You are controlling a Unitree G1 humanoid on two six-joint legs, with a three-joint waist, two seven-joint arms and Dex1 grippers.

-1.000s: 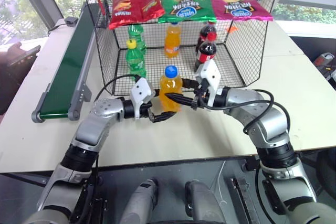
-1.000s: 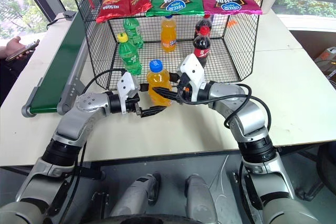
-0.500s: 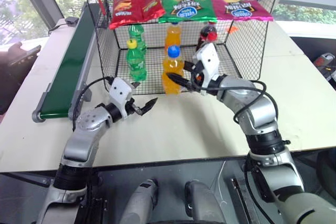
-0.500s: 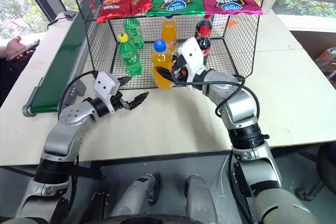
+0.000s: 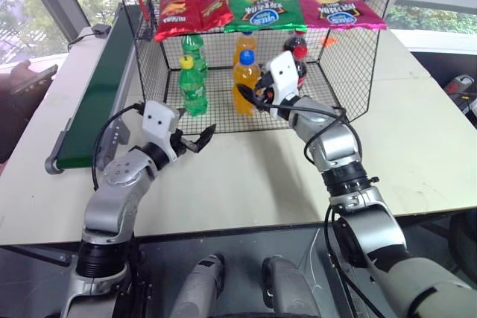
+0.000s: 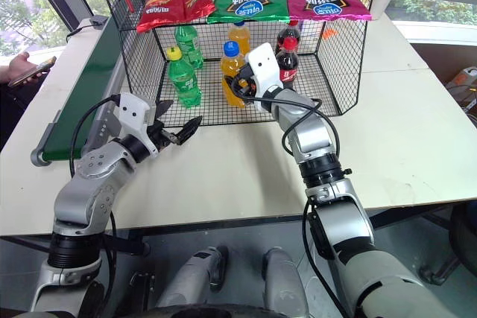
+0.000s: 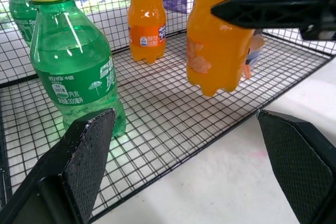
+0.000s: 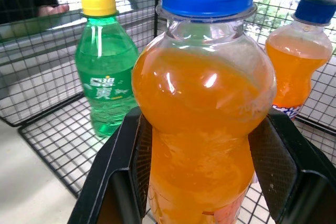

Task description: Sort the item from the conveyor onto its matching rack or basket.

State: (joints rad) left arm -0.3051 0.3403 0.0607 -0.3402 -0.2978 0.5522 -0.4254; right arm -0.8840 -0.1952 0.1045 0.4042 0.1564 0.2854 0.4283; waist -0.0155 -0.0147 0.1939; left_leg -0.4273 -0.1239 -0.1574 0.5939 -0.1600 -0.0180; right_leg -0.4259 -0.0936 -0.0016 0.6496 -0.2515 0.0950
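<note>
The right gripper point(image 5: 256, 98) has carried the orange soda bottle point(image 5: 244, 83) forward into the wire cage point(image 5: 350, 72), clamping it above the cage's front edge. The left gripper point(image 5: 195, 140), withdrawn, is hanging open over the table point(image 5: 246, 176).

Silver-grey jointed arms, black cables looping along them, white wrist blocks, black hands point(image 5: 195, 141).

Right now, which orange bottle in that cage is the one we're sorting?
Look at the black wire cage under the chip bags. At its open front, the right gripper holds the orange soda bottle in its jaws above the mesh floor; the other orange bottle stands behind it.
</note>
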